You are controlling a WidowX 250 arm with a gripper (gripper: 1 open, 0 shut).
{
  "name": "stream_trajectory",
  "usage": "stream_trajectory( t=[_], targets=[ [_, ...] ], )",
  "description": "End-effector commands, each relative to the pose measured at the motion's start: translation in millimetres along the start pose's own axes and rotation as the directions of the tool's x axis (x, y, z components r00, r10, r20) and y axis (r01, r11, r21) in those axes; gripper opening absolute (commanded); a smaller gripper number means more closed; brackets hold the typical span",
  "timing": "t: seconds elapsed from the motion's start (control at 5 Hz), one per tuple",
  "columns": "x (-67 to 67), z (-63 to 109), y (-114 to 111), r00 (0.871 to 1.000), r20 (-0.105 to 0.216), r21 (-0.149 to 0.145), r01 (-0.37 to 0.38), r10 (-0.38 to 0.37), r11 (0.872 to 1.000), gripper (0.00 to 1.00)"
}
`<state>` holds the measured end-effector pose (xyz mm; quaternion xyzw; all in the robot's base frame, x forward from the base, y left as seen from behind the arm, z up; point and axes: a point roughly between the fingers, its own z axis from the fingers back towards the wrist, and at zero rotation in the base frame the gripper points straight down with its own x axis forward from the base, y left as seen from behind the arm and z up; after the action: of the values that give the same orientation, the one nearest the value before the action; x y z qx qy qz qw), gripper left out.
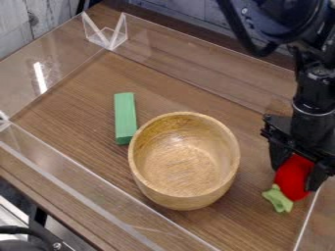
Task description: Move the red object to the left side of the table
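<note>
- The gripper points straight down at the right side of the table, its black body standing upright above the tabletop.
- The red object sits directly under the gripper, between its dark fingers, which stand on either side of the red part.
- The jaws look drawn in against the red object's sides, so the gripper appears to be gripping it, though the exact contact is hard to make out at this size.
- The object's light-green leafy end sticks out below the fingers, toward the near edge, and seems to rest on the wood.
- The red object is just to the right of the wooden bowl, close to it but not touching.
- The green block lies flat to the left of the bowl, well apart from the gripper.
- A clear acrylic wall edges the table's near-left side.
</note>
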<state>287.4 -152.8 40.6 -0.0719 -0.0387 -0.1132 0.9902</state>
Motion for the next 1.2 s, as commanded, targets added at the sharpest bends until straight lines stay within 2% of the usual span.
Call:
stream_trajectory(
  t=[0.0, 0.2, 0.4, 0.6, 0.8, 1.0],
  targets=[
    [7.4, 22.3, -6.5, 0.996, 0.09, -0.006, -0.023, 0.023, 1.0, 0.0],
    [14.9, 48.5, -4.7, 0.99, 0.14, 0.01, 0.008, -0.01, 1.0, 0.0],
    [13.1, 76.8, 16.6, 0.978, 0.208, 0.039, -0.023, 0.015, 0.999, 0.0],
    [7.9, 79.9, 35.7, 0.974, 0.224, 0.037, -0.052, 0.043, 0.998, 0.0],
    [5.0, 71.6, 46.3, 0.975, 0.219, 0.025, -0.055, 0.048, 0.998, 0.0],
    [-4.0, 71.0, 64.3, 0.978, 0.21, 0.012, -0.001, -0.001, 1.0, 0.0]
  ],
)
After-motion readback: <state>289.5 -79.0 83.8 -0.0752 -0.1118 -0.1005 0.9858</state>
